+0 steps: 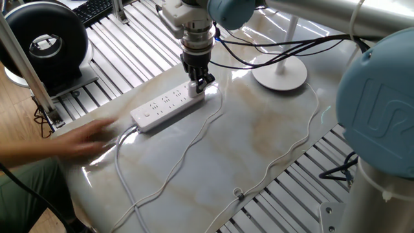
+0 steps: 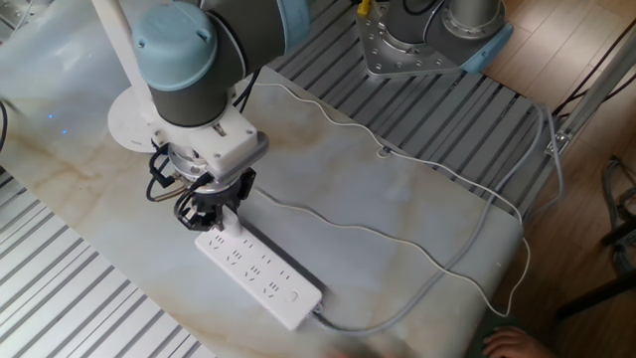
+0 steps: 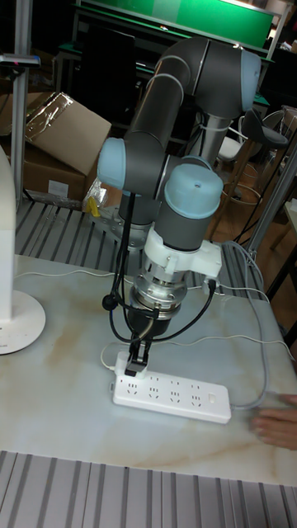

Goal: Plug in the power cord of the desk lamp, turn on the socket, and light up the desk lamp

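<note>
On one fixed view I see the gripper (image 1: pixel 200 81) clamped on the power cord's plug (image 1: pixel 196 87), pressing it into the socket (image 1: pixel 169 105) at the end nearest the desk lamp (image 1: pixel 280 71); a blurred hand (image 1: pixel 84 139) hovers off the socket's far end.

The other fixed view shows the socket (image 2: pixel 260 275) lying on the bench (image 2: pixel 397 209).

The tall fixed view shows the gripper (image 3: pixel 138 353) upright over the socket (image 3: pixel 172 398).

Marbled counter (image 1: pixel 259 136) with glossy top, ribbed metal grating (image 1: pixel 136 52) on both sides. Black round fan (image 1: pixel 42 42) at far corner, off the counter. Black keyboard (image 1: pixel 94 10) behind it, partly cut off. Crumpled cardboard box (image 3: pixel 62 128) and black office chair (image 3: pixel 268 132) in background of tall view.
</note>
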`<state>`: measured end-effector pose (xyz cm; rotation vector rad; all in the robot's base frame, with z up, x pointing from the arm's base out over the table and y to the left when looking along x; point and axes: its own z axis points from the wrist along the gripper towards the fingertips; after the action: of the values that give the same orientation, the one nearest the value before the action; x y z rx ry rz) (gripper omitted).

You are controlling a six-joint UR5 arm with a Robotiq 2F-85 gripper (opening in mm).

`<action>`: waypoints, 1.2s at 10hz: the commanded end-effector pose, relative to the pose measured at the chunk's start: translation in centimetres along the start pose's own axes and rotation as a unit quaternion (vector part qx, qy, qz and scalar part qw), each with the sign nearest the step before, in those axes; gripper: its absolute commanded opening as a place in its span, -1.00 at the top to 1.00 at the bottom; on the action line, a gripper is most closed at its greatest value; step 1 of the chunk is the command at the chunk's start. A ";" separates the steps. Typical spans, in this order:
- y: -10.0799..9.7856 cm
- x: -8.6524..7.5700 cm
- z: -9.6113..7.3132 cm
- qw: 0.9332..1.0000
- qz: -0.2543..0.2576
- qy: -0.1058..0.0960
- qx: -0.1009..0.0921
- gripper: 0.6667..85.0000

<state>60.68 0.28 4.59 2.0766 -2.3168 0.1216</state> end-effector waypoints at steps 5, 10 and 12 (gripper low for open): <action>0.5 2.1 -1.7 0.999 0.008 0.033 -0.017 -0.24; 2.2 1.9 -4.2 0.994 0.091 0.032 -0.043 -0.20; 4.0 1.0 -5.0 0.976 0.206 0.024 -0.066 -0.01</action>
<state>57.98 -1.00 8.44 1.7518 -2.4508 0.0920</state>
